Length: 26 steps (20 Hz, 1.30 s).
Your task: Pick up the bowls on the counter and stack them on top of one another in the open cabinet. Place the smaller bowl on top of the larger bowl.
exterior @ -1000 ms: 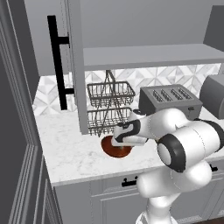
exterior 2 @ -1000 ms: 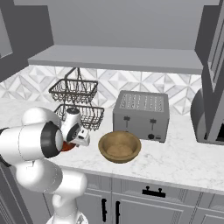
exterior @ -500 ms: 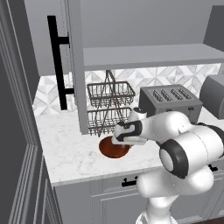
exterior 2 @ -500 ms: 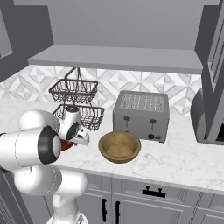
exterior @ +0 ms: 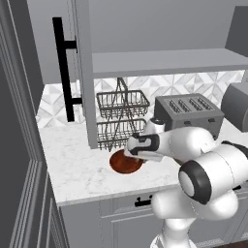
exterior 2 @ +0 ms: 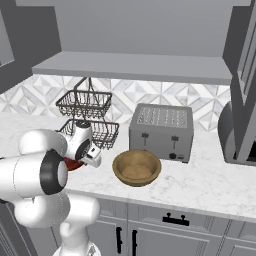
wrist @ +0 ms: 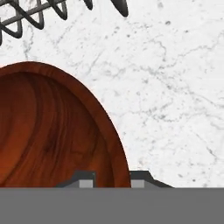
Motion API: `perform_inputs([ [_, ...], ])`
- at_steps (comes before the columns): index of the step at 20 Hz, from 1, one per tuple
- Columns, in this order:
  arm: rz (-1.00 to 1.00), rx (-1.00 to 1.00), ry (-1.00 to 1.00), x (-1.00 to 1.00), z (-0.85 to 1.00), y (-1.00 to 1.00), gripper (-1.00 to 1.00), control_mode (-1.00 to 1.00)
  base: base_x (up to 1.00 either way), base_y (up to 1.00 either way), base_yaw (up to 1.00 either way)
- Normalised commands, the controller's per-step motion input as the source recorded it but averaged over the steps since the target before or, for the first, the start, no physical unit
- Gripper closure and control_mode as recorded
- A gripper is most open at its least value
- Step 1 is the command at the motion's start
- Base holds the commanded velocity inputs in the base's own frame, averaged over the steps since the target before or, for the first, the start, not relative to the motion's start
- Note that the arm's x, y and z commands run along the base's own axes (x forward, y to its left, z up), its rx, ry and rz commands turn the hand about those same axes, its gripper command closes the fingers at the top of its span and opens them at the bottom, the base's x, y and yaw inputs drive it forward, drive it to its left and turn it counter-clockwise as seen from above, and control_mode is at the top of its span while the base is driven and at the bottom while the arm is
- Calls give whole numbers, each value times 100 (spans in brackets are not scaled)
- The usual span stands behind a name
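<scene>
Left base view: arm hides smaller bowl (exterior: 125, 163) rim.

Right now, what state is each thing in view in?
gripper: shut on the smaller bowl's rim, one fingertip inside, one outside
smaller bowl: upright just off the counter, beside the wire basket rack
larger bowl: upright, empty, on the counter in front of the toaster
cabinet: door open, shelf bare where it shows
toaster: slots empty
</scene>
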Motion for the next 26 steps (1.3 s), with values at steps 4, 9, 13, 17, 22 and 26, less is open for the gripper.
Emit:
perform_inputs([
  [4,-20,21,0,-15,32,-16,100,-100,0,0,0],
  [9,-12,27,0,-12,34,-17,100,-100,0,0,0],
  [13,-5,18,-1,-31,56,-37,100,-100,0,0,0],
  [17,-11,1,-1,-51,65,-47,100,-100,0,0,0],
  [22,-11,-1,0,-29,47,-55,100,-100,0,0,0],
  [26,-4,0,-2,-11,9,-72,100,-100,0,0,0],
])
